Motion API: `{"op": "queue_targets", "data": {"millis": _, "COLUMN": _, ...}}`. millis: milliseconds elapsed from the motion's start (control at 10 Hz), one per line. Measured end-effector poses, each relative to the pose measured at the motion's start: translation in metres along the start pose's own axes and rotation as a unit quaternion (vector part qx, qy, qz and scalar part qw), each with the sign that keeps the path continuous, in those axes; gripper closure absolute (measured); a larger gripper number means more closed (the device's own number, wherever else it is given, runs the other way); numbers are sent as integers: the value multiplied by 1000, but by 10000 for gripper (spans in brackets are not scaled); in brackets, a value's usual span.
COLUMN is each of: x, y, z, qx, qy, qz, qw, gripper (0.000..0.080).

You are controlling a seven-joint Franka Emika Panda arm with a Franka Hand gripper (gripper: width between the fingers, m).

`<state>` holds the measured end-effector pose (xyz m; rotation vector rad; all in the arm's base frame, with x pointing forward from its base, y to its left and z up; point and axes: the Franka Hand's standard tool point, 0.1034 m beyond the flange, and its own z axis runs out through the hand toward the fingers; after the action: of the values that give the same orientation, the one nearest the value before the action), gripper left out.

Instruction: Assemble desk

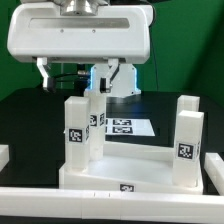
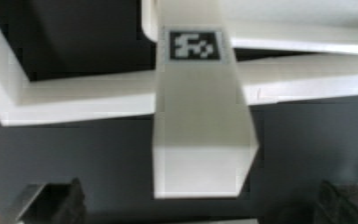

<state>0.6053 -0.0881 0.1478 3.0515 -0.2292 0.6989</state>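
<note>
So the gripper (image 1: pixel 97 78) hangs wide open over the desk, not gripping anything. The tabletop (image 1: pixel 120 172) sits on the black table (image 1: pixel 30 110) with legs standing up at its corners. From the wrist view, one tagged leg (image 2: pixel 204 110) runs right between the spread fingers (image 2: pixel 51 200), untouched.

No words, brand names or numbers can be read anywhere. The only signs are black-and-white marker tags: one or more on each upright desk leg (image 1: pixel 77 128), one on the tabletop (image 1: pixel 127 180) front rim, and several on the marker board (image 1: pixel 122 126) behind. In the wrist view a leg (image 2: pixel 204 110) bears one such tag.
</note>
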Motion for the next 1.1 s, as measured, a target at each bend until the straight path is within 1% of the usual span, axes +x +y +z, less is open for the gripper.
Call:
{"op": "queue_targets", "data": {"millis": 100, "x": 1, "y": 0, "z": 0, "qx": -1, "qy": 2, "qz": 0, "qw": 1000, "gripper": 151}}
{"op": "queue_targets", "data": {"millis": 200, "x": -3, "y": -3, "z": 1, "qx": 7, "qy": -15, "qz": 6, "qw": 1000, "gripper": 151}}
{"op": "queue_targets", "data": {"millis": 300, "x": -9, "y": -11, "z": 4, "qx": 30, "qy": -72, "qz": 14, "qw": 997, "gripper": 151}}
{"op": "queue_targets", "data": {"millis": 400, "x": -4, "y": -9, "z": 5, "qx": 36, "qy": -105, "qz": 10, "qw": 994, "gripper": 151}}
{"op": "queue_targets", "data": {"millis": 500, "x": -1, "y": -5, "z": 9, "qx": 38, "qy": -118, "qz": 8, "qw": 992, "gripper": 151}}
{"op": "queue_targets", "data": {"millis": 600, "x": -8, "y": -8, "z": 12, "qx": 49, "qy": -164, "qz": 5, "qw": 985, "gripper": 151}}
{"op": "queue_targets", "data": {"millis": 700, "x": -5, "y": -7, "z": 13, "qx": 56, "qy": -183, "qz": 5, "qw": 982, "gripper": 151}}
{"op": "queue_targets", "data": {"millis": 1000, "x": -4, "y": -8, "z": 15, "qx": 55, "qy": -182, "qz": 5, "qw": 982, "gripper": 151}}
{"op": "queue_targets", "data": {"millis": 1100, "x": -5, "y": -7, "z": 16, "qx": 51, "qy": -184, "qz": -1, "qw": 982, "gripper": 151}}
